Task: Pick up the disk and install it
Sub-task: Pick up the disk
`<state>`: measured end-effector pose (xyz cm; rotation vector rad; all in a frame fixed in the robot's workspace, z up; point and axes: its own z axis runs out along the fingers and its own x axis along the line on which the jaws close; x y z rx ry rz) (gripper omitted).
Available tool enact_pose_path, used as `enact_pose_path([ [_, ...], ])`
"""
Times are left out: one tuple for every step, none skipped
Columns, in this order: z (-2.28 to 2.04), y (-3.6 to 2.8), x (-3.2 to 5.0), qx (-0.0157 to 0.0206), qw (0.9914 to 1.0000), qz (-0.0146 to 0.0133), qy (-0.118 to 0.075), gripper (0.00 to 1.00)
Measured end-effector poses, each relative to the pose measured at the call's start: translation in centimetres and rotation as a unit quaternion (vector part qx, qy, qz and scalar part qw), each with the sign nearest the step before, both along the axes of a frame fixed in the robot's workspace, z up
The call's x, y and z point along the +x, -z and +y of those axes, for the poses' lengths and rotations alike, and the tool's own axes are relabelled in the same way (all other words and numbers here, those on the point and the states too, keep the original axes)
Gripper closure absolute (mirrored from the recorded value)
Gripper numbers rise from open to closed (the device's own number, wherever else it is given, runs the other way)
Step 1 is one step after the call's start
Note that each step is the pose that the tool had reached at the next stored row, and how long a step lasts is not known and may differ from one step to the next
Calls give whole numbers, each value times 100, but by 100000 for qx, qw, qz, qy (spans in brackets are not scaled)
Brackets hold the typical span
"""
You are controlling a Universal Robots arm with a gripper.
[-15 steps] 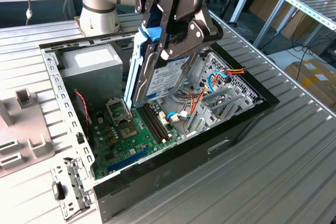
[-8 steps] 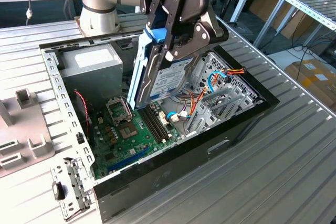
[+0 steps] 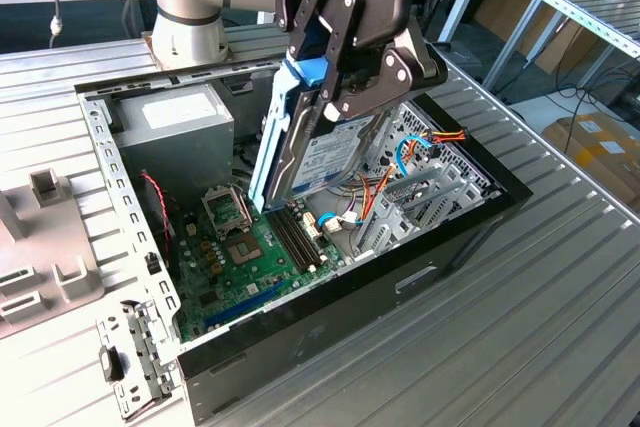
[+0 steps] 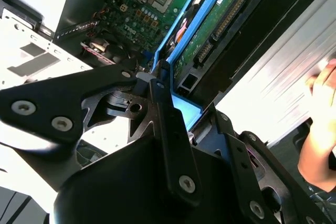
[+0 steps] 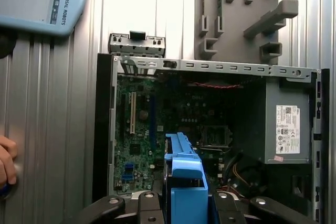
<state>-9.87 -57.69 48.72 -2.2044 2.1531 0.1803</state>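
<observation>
A ribbed grey metal table (image 3: 560,287) fills the exterior view. On it lies an open black computer case (image 3: 330,332), lid off, stretching from the frame's upper left to its right of centre. Inside, a grey power supply (image 3: 180,127) sits in the upper-left corner of the case, and a green motherboard (image 3: 240,257) covers the floor at lower centre. A metal drive cage (image 3: 420,197) stands on the exterior view's right, inside the case.

My gripper (image 3: 335,87) hangs at the upper centre of the exterior view, above the case, jaws closed narrowly around the disk (image 3: 330,157). The disk hangs below my fingers, steeply tilted, with its blue side rail toward the exterior view's left and its white label facing right. Its lower end dips into the case between the motherboard and the drive cage; I cannot tell whether it touches anything there.

Orange and red cables (image 3: 375,192) lie beside the disk's lower end. In the second wrist view, a person's hand (image 4: 323,129) rests on the table.
</observation>
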Motion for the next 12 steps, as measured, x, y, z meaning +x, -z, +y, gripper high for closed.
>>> enact_pose_path([
  [-8, 0, 6, -3, 100000, 0, 1, 63],
  [-13, 1, 10, -1, 100000, 0, 0, 63],
  [-18, 1, 13, 0, 100000, -1, 0, 63],
  [-26, 1, 18, -3, 100000, -1, 2, 63],
  [-36, 2, 25, -3, 100000, 0, 1, 63],
  [-45, 2, 30, 0, 100000, -1, 3, 63],
  [-51, 3, 34, -2, 100000, -1, 3, 63],
  [-55, 3, 37, -1, 100000, 0, 1, 63],
  [-62, 4, 41, 1, 100000, -1, 2, 63],
  [-67, 3, 44, -4, 100000, 1, 4, 63],
  [-74, 4, 49, -5, 100000, 1, 0, 63],
  [-79, 4, 53, -3, 100000, 1, -1, 63],
])
